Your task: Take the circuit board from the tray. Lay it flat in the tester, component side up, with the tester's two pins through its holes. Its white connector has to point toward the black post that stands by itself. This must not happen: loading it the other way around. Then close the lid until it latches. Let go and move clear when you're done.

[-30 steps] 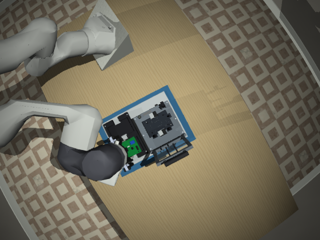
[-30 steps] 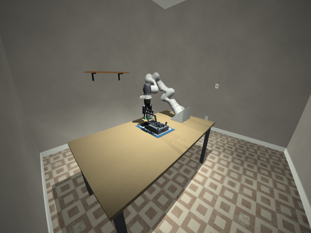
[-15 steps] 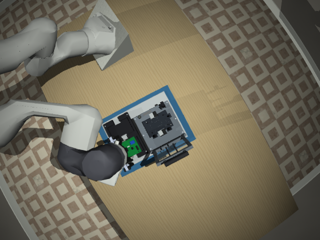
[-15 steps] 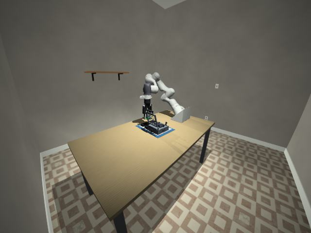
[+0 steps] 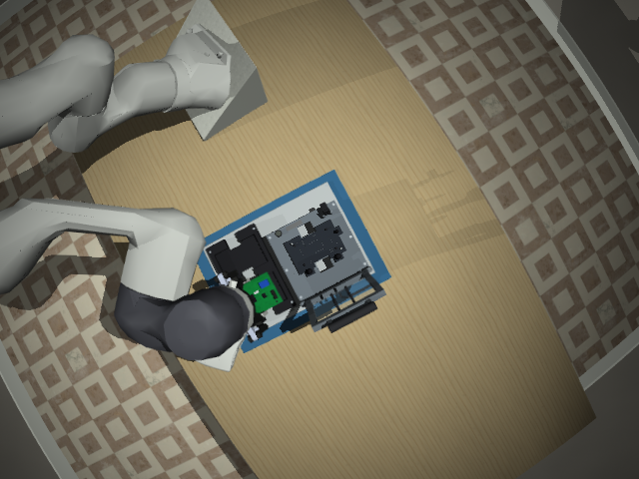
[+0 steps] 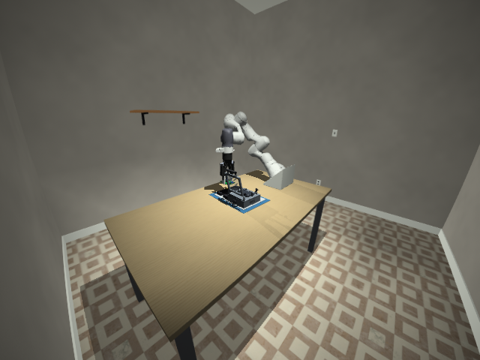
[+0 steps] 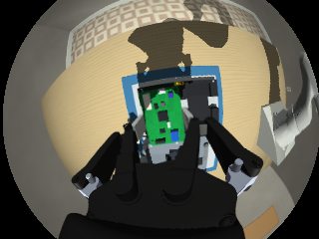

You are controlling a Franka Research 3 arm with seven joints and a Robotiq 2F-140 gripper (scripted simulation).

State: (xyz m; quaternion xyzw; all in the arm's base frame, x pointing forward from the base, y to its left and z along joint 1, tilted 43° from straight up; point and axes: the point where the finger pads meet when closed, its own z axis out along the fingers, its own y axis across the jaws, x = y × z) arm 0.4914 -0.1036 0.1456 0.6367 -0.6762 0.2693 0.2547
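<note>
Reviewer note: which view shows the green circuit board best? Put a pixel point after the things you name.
The wrist view: the circuit board (image 5: 264, 291) (image 6: 229, 182) (image 7: 164, 118) fills most there, component side visible between the pincer's fingers. Top shows it partly beneath the arm; exterior, only a green sliver.

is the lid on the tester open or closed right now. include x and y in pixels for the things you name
Open. In the top view the lid frame (image 5: 348, 307) (image 6: 241, 187) hangs off one side of the tester (image 5: 292, 278) (image 6: 252, 200), leaving its dark bed (image 5: 313, 248) uncovered.
</note>
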